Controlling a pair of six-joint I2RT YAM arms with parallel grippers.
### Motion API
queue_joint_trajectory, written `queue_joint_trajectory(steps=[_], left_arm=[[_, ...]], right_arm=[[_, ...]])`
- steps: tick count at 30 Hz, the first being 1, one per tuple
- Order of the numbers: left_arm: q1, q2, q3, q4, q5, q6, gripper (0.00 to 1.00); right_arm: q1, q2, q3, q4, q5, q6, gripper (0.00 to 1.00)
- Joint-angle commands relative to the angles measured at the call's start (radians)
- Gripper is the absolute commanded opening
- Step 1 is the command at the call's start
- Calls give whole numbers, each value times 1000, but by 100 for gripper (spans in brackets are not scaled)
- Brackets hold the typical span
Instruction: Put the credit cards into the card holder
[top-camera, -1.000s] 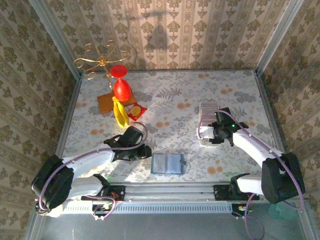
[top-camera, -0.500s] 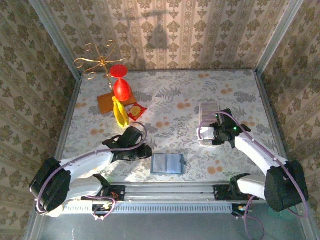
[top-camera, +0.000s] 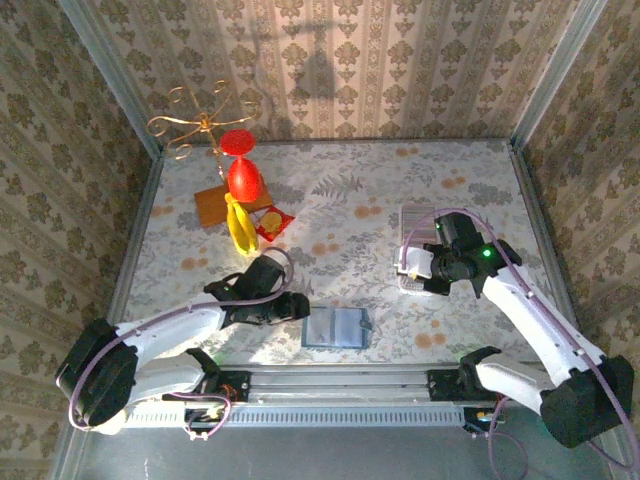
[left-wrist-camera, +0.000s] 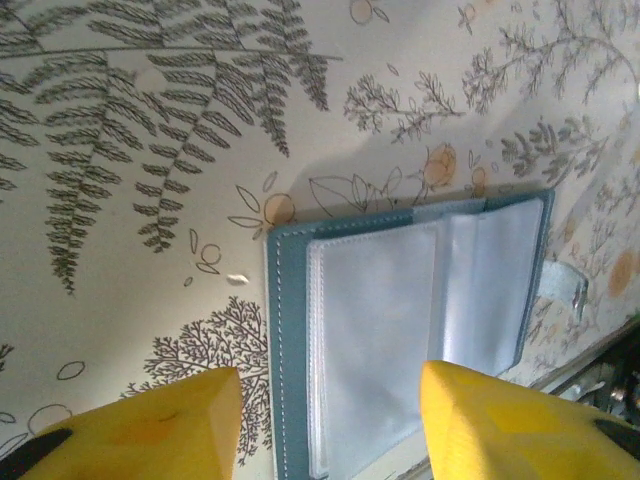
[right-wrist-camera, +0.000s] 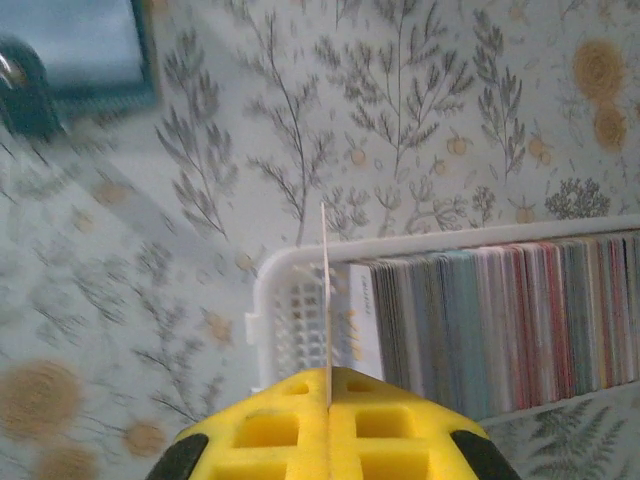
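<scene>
The dark-teal card holder lies open near the table's front edge; the left wrist view shows its clear sleeves facing up. My left gripper sits just left of it, open, its yellow fingers straddling the holder's near edge with nothing between them. A white basket at the right holds a packed row of credit cards. Above its near end my right gripper is shut on one credit card, seen edge-on and standing upright from the fingers.
At the back left stand a gold wire stand, a red goblet, a yellow banana, a brown board and a red packet. Patterned walls close in three sides.
The right gripper has shut on one card and lifted away from the basket's near end. The left gripper has opened wider and edged right, closer to the card holder.
</scene>
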Motion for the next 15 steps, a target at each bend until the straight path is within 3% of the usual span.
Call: queue_joint_trajectory(steps=[1, 5, 7, 11, 15], left_arm=[[-29, -10, 13, -35, 3, 26, 53], [-83, 8, 34, -53, -32, 40, 54], [-110, 21, 48, -72, -60, 44, 57], [-148, 48, 82, -109, -99, 52, 59], [-172, 73, 107, -127, -116, 63, 60]], right_arm=[[10, -33, 57, -89, -139, 409, 0], [47, -65, 38, 0, -255, 803, 0], [82, -95, -8, 106, -233, 1044, 0], [111, -124, -68, 210, -179, 1294, 0], [118, -151, -145, 248, -203, 1563, 0]])
